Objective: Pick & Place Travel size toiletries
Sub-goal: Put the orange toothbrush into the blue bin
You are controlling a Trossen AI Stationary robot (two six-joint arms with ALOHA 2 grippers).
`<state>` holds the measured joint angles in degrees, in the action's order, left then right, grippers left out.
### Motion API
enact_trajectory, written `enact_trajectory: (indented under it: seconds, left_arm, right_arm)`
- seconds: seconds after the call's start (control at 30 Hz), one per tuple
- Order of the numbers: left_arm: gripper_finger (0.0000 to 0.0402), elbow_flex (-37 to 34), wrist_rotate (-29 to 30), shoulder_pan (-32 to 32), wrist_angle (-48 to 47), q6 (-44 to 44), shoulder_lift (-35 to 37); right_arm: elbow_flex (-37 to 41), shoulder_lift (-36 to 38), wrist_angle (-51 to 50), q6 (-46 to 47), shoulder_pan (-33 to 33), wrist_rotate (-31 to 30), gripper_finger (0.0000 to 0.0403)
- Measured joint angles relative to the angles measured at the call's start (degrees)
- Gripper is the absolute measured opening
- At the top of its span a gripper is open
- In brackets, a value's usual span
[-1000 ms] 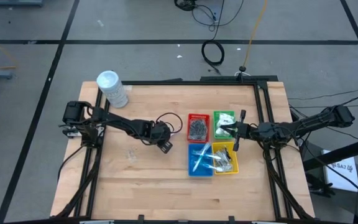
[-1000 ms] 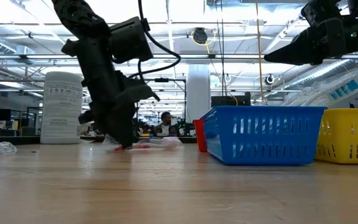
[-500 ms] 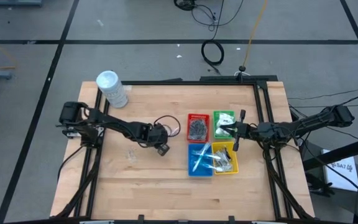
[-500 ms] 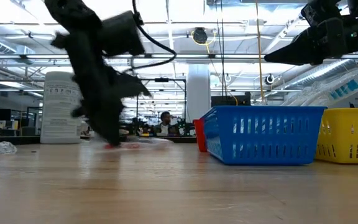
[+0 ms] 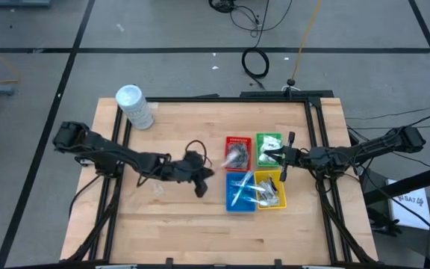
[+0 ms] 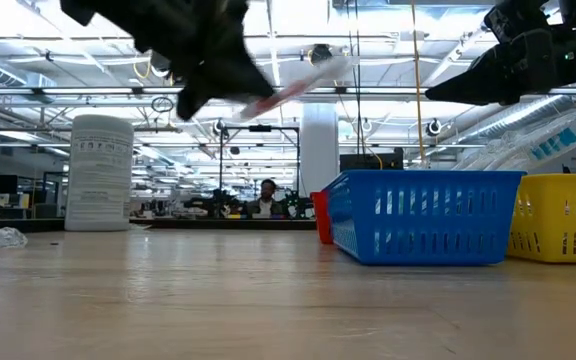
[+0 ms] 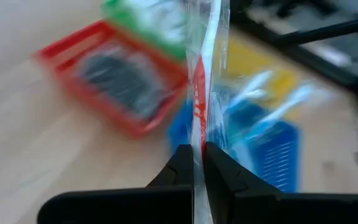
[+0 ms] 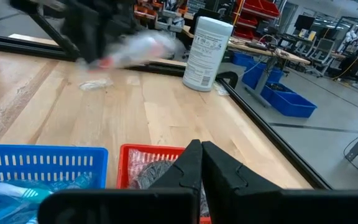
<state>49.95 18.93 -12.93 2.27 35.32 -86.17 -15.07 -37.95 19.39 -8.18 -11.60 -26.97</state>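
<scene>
My left gripper (image 5: 200, 181) hangs well above the table, left of the four trays, shut on a slim clear-wrapped red-and-white stick (image 7: 205, 74). The stick (image 6: 303, 82) juts out past the fingers toward the trays. The red tray (image 5: 237, 153) holds dark grey bundles and the green tray (image 5: 269, 148) holds white packets. Clear-wrapped sticks lie in the blue tray (image 5: 239, 190) and the yellow tray (image 5: 271, 190). My right gripper (image 5: 282, 158) waits shut above the green and yellow trays, touching nothing. My left gripper pinches the stick's clear wrapper near one end (image 7: 197, 140) between its two fingers. The stick runs on forward along the line of the fingers. It is lifted clear of the table and slants upward toward the trays.
A tall white tub (image 5: 134, 107) stands at the far left corner. A small crumpled clear packet (image 5: 157, 187) lies on the wood left of my left gripper. Black frame rails (image 5: 316, 134) border the table. The strip of tabletop nearer than the trays is bare wood.
My left gripper has risen from the tabletop with the stick and drifted a little toward the trays. It has tipped from pointing steeply down to a slant. The stick, which lay on the table, is now lifted clear.
</scene>
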Motion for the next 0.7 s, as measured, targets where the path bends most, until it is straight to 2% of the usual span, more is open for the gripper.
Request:
enact_trajectory:
  seconds: [0.17,0.27,0.4,0.5,0.7]
  left_arm:
    - [0.0003,0.2,-3.5,-1.1,17.3,-2.2,-6.4]
    - [0.0003,1.5,-5.9,-0.9,21.4,-0.5,-12.4]
    - [0.0003,8.0,-10.5,-0.8,20.4,0.8,-19.7]
    - [0.0006,14.1,-14.4,-0.6,15.0,0.8,-24.1]
    - [0.0007,22.6,-13.8,-0.5,6.4,4.0,-28.8]
  right_arm:
    - [0.0,0.0,0.3,0.0,0.0,0.0,0.0]
    - [0.0,0.0,0.5,0.0,0.0,0.0,0.0]
    - [0.0,0.0,0.8,0.0,0.0,0.0,0.0]
    - [0.0,0.0,0.9,0.0,0.0,0.0,0.0]
    - [0.0,0.0,0.9,0.0,0.0,0.0,0.0]
